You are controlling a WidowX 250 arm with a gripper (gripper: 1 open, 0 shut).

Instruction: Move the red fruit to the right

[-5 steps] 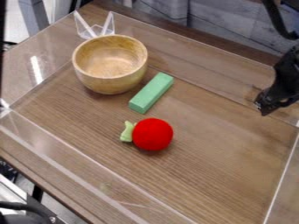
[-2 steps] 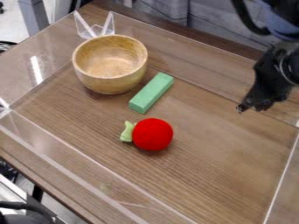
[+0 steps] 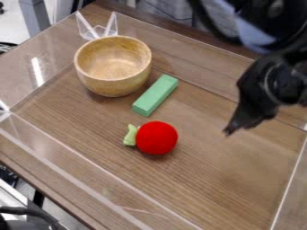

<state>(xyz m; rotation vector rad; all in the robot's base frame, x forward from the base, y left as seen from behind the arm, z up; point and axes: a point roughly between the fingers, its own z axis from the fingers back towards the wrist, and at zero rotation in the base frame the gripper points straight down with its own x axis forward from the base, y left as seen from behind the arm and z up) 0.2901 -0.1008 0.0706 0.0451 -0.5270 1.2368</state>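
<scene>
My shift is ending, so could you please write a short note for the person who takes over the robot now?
Gripper: shut, nothing in it, over the right part of the table.
Red fruit: on the table, below the green block in the view.
Done: no grasp of the fruit.
Left: grip the fruit, move it right, release.

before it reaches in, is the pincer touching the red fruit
Apart; the camera view shows bare wooden table between the pincer and the red fruit.
</scene>
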